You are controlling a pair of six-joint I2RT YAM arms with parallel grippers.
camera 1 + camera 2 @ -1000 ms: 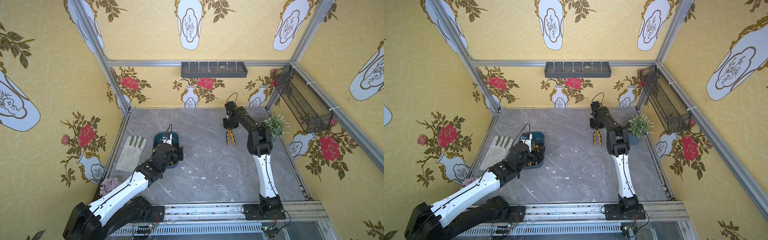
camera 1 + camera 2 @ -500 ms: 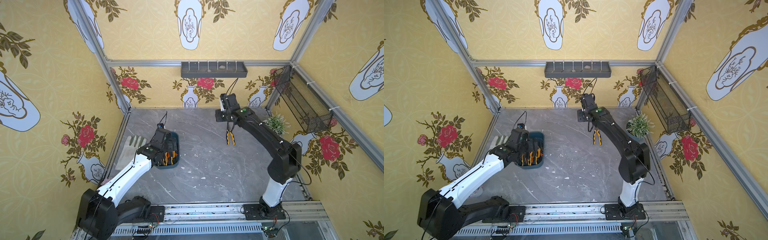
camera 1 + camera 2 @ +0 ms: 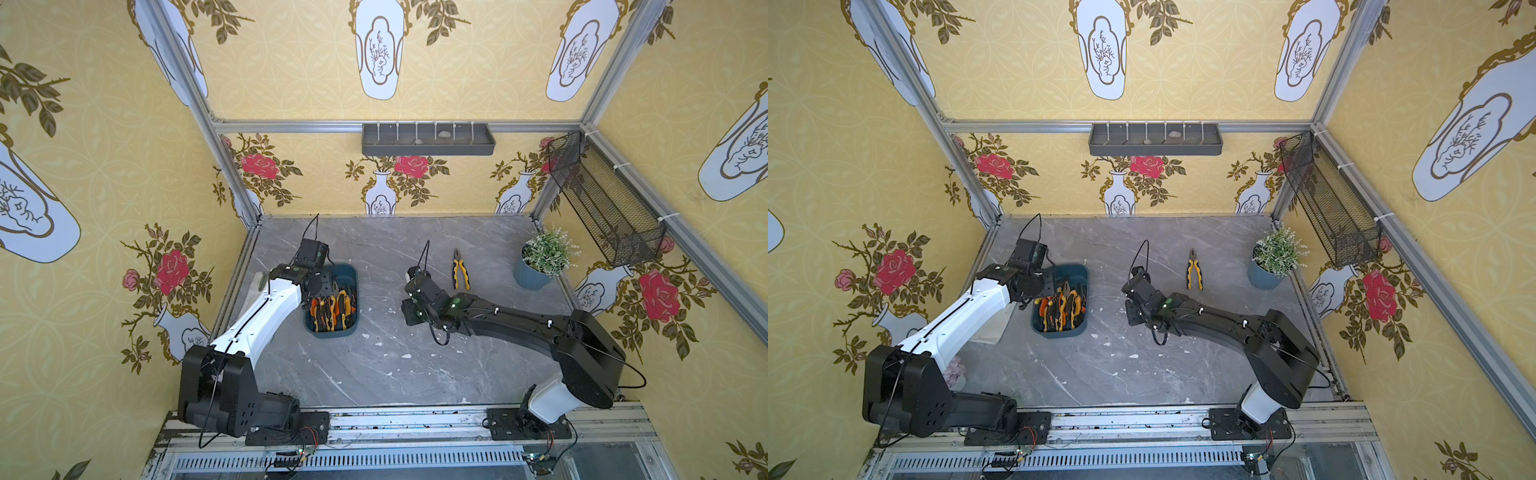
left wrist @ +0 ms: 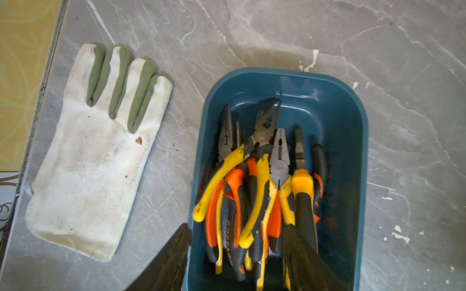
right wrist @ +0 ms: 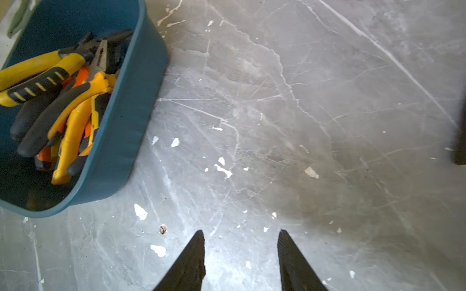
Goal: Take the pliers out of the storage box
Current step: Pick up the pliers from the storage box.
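The teal storage box (image 3: pixel 351 272) (image 3: pixel 1059 331) stands left of the table's middle. In it lie several pliers (image 3: pixel 334 309) (image 4: pixel 254 181) (image 5: pixel 63 100) with yellow, orange and black handles. My left gripper (image 4: pixel 237 225) hangs over the box's end where the handles lie. Its jaws are apart: one finger (image 4: pixel 176 252) is by the box wall and the other is over a yellow-and-black handle, with several handles between them. Another pliers (image 3: pixel 460 270) (image 3: pixel 1194 270) lies alone on the table further back. My right gripper (image 5: pixel 240 230) (image 3: pixel 410 312) is open over bare table, to the right of the box.
A white and green work glove (image 4: pixel 95 151) lies flat beside the box, by the left wall. A potted plant (image 3: pixel 540 266) stands at the right edge. A grey tray (image 3: pixel 428 139) hangs on the back wall. A black mesh basket (image 3: pixel 602 199) hangs on the right wall.
My right arm has drawn back from the lone pliers to the table's middle, nearer the box. My left arm has shifted over the box, and its jaws have narrowed.
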